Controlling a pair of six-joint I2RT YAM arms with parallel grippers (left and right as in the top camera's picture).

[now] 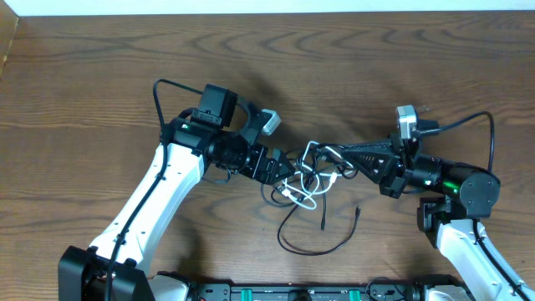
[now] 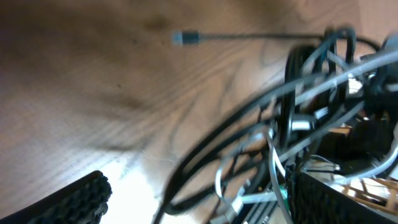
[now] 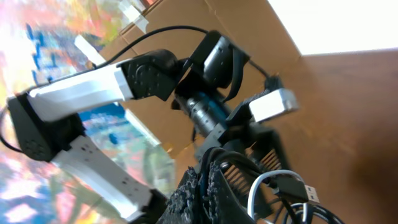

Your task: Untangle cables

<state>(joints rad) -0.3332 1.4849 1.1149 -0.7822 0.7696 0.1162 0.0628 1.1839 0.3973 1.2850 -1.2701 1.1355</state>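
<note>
I read left gripper [image 1: 284,171] fingers apart at 9 o'clock of the black-and-white cable tangle [image 1: 309,182], right gripper [image 1: 332,156] clamped on the tangle's 1 o'clock edge, tangle at wooden table [image 1: 100,67] centre

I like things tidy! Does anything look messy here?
Yes. The cables sit in a tangled bunch between the left gripper and the right gripper, with the white one looped through the black ones.

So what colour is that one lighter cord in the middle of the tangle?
The cord is white, and it shows clearest in the overhead view.
</note>
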